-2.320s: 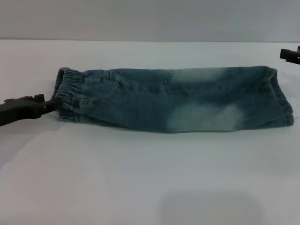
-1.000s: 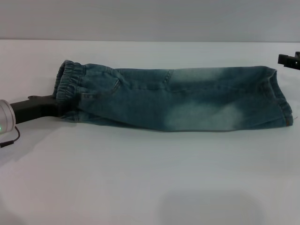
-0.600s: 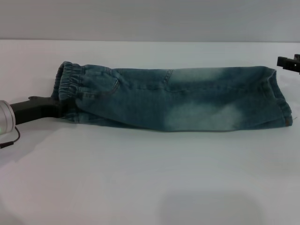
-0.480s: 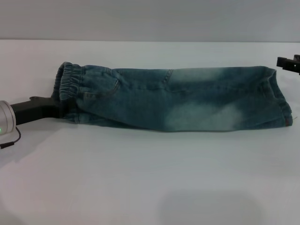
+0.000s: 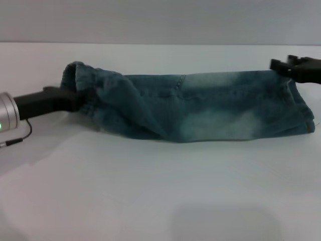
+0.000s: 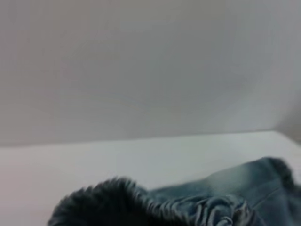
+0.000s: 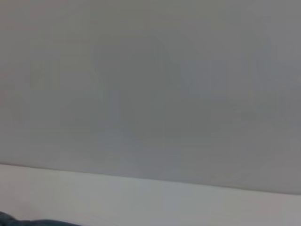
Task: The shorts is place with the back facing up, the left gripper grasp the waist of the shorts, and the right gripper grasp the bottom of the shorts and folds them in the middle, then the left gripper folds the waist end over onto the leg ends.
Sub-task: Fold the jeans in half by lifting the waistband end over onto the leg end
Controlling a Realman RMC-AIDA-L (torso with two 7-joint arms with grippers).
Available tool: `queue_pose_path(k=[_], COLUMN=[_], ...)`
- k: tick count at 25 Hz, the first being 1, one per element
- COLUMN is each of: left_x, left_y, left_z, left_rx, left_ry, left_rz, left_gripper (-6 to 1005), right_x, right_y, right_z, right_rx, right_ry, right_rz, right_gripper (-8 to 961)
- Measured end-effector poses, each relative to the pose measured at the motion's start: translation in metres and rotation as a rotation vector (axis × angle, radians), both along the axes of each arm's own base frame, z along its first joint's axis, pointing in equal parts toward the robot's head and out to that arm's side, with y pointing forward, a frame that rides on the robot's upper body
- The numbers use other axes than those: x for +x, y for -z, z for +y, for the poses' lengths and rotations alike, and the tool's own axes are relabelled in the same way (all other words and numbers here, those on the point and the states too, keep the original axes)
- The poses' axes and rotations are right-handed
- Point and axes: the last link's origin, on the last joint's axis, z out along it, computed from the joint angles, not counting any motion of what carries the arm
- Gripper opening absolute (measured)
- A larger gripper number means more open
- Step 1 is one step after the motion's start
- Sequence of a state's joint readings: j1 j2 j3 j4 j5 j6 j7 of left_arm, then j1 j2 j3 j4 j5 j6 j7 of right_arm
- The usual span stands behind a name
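One pair of faded blue denim shorts [image 5: 200, 108], already doubled lengthwise into a long strip, lies across the white table [image 5: 160, 191] before us, seen from our head camera. The waist [image 5: 80, 80], gathered and puckered, sits at our left; it is lifted off the surface and bunched. The left gripper [image 5: 75, 99] reaches into that fold from the side, its black body touching the band, though cloth hides the fingertips and we cannot tell how wide they stand; they hold the denim. The leg ends [image 5: 301, 108] lie flat at our right. The right gripper [image 5: 281, 65] hovers just over their far corner; its fingers are parted.

Our left wrist camera shows the ruffled waistband [image 6: 141, 207] close up. We can read no brand, label or writing on the denim.
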State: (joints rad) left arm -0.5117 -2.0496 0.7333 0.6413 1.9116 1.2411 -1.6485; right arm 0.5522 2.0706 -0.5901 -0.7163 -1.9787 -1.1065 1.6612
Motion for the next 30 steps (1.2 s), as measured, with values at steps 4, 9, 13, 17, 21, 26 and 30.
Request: queue_pose_path(k=[4,9,13,17,21,26,30], left_x=[0.005,0.042,0.054,0.078,0.101,0.118,0.132], left_y=[-0.003,-0.012,-0.012,-0.011,-0.011,-0.017,-0.024], left_z=[0.001,0.016,0.024,0.035,0.043,0.049,0.050], left_rx=[0.000,-0.024,-0.034,-0.053,-0.077,-0.086,-0.090], left_ry=[0.020,0.130,0.151,0.204,0.255,0.290,0.322], left_rz=[-0.015,-0.079,-0.086,-0.094,-0.110,-0.115,-0.123], left_gripper=[59,59,59,59,60,60,60], right_x=[-0.006,-0.015,-0.026,-0.035,-0.040,-0.043,-0.046], right_y=[0.019,0.050,0.069,0.085,0.091,0.098,0.103], right_z=[0.004,0.007,0.009,0.011,0.012,0.014,0.016], right_rx=[-0.015,-0.068,-0.103,-0.129,-0.139,-0.148,-0.151], right_ry=[-0.048,-0.073,-0.110,-0.126,-0.133,-0.123,-0.109], right_rz=[-0.001,-0.005,-0.011,-0.016,-0.019,-0.018,-0.025], right_gripper=[554,553,552,551,550,549,548])
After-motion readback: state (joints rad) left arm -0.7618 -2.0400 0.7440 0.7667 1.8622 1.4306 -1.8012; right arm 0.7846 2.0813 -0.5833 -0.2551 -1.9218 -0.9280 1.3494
